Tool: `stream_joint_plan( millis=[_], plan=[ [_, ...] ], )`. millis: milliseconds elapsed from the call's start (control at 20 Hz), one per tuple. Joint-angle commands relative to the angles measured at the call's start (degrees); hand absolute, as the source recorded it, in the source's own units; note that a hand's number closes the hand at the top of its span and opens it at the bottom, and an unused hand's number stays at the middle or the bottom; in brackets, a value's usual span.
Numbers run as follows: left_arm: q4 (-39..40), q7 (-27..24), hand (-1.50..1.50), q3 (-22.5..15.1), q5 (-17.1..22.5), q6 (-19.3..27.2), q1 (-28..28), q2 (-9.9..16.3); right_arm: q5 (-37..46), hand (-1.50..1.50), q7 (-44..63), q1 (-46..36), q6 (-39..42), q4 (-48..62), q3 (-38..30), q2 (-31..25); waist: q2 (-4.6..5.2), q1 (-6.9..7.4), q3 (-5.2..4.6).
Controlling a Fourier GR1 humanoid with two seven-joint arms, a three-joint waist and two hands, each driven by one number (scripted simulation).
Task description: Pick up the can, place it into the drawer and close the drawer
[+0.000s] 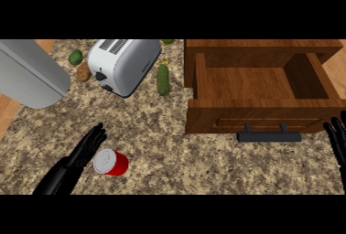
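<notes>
The small red can with a silver lid stands upright on the speckled stone table. The left robot hand, fingers straight and empty, should curl around its body before lifting toward the open wooden drawer.

Red can with a silver end, standing upright on the speckled counter at lower left; the silver end faces up, red body showing toward the right. Any label too small to make out.

Wooden drawer at upper right, pulled out and open. Inside bare brown wood, walls upright. Front panel faces the near edge and carries a dark bar handle. Can lies well apart from it.
</notes>
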Motion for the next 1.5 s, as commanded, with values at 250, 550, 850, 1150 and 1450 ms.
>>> stream_joint_plan(
  millis=[250, 550, 850, 1150, 1450],
  plan=[
    [14.27, -10.8, -1.5, 3.43, -4.07, -1.09, -4.01, 1.64, -0.85, -1.5, 1.38, -6.08, 0.22, 3.79, -3.37, -1.6, 0.05, 0.03, 0.0],
    [16.42, -14.65, -1.5, 5.18, -4.5, -2.12, -2.11, 2.1, 1.91, -1.5, -2.35, -3.64, 0.66, 5.15, -1.57, 1.13, 0.0, 0.05, 0.01],
    [25.35, -18.97, -1.5, 6.52, -6.81, -1.82, -6.84, 2.84, 1.48, -1.5, 1.28, -1.96, 0.49, -0.54, -1.4, 1.98, 0.01, -0.07, 0.0],
    [34.61, -20.15, -1.5, 8.56, -7.29, -1.88, -13.37, 3.78, 3.98, -1.5, 0.86, -0.85, 0.36, -0.9, 1.02, 3.75, 0.04, -0.21, -0.01],
    [29.36, -21.0, -1.5, 5.9, -8.87, -0.62, -4.71, 1.3, 0.5, -1.5, 1.51, -3.52, 1.41, 0.93, -3.54, 0.86, -0.02, 0.15, 0.03]
  ],
)
